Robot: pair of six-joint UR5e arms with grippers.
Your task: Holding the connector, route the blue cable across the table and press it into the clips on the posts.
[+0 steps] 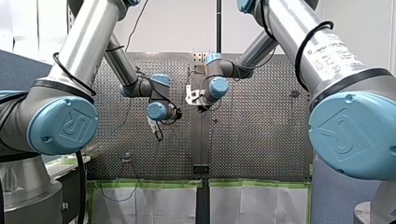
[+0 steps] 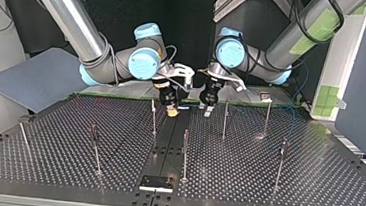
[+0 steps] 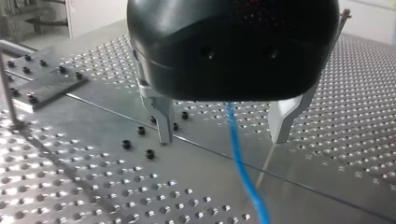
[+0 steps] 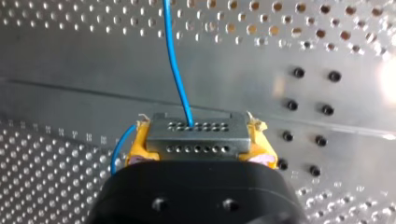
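My right gripper [image 4: 198, 148] is shut with its yellow pads [image 4: 138, 143] on a small metal connector [image 4: 196, 132] with rows of holes. The blue cable [image 4: 175, 65] leaves the connector's face and runs ahead over the perforated table. In the left wrist view my left gripper [image 3: 224, 135] is open, its metal fingers [image 3: 162, 119] wide apart, and the blue cable [image 3: 239, 161] passes between them without touching either. In the top view both grippers hang close together at the table's far middle, the right gripper [image 2: 171, 109] left of the left gripper [image 2: 207, 107].
Several thin posts with clips stand on the table, among them one [image 2: 153, 116] by the right gripper, one [image 2: 225, 119] by the left gripper and one [image 2: 267, 115] further right. A black plate [image 2: 156, 183] lies at the near middle edge. A centre rail with bolts [image 4: 308, 107] runs under the grippers.
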